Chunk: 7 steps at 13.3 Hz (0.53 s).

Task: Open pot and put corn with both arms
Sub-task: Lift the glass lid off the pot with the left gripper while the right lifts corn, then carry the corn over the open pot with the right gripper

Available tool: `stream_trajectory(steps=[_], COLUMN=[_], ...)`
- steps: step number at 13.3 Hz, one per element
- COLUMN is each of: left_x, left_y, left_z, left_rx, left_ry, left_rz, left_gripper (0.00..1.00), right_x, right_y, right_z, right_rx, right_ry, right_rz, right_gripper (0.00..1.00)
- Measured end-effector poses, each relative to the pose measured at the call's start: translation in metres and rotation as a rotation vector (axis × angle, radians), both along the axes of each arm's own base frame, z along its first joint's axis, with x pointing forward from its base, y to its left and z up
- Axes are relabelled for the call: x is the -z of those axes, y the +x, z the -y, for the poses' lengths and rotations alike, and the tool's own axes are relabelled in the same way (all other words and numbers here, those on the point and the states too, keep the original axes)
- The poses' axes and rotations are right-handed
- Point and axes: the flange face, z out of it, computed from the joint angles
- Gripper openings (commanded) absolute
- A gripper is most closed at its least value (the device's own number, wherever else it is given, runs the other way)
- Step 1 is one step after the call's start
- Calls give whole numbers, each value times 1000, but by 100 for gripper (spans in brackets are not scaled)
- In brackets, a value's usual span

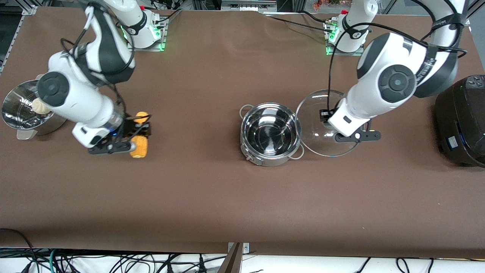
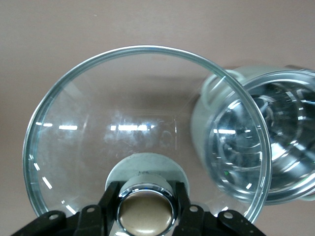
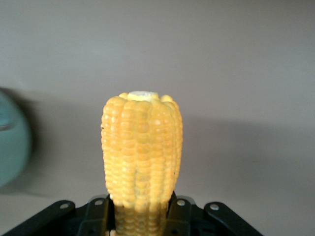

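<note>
The steel pot (image 1: 269, 160) stands uncovered and empty at mid-table. My left gripper (image 1: 331, 120) is shut on the round knob (image 2: 146, 214) of the clear glass lid (image 1: 320, 144), one finger on each side of it. The lid (image 2: 98, 123) is held in the air beside the pot (image 2: 288, 147) toward the left arm's end, its edge overlapping the pot's rim. My right gripper (image 1: 138, 132) is shut across the middle of the yellow corn (image 1: 139, 148) toward the right arm's end. The cob (image 3: 142, 152) sticks out past the fingers (image 3: 98, 216). It is lifted clear of the cloth.
A steel steamer vessel (image 1: 15, 113) holding a white bun (image 1: 39, 107) stands close to the right arm's wrist. A large black cooker (image 1: 462, 121) sits at the left arm's end of the table. Brown cloth covers the table.
</note>
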Motion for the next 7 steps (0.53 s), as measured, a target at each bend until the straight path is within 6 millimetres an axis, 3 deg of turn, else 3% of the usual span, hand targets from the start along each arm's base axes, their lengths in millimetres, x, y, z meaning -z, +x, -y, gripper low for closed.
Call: stream_trajectory(steps=[3, 7], left_x=[12, 28], left_y=[3, 8], left_z=[-49, -124], left_rx=[65, 135], left_ry=[-2, -17], left_rz=[-26, -57], left_gripper=[0, 0], right_x=[-17, -22], right_y=[-27, -51], right_z=[-84, -169], right_rx=[-88, -65], right_ry=[16, 27], right_rz=[27, 38], right_gripper=[0, 0])
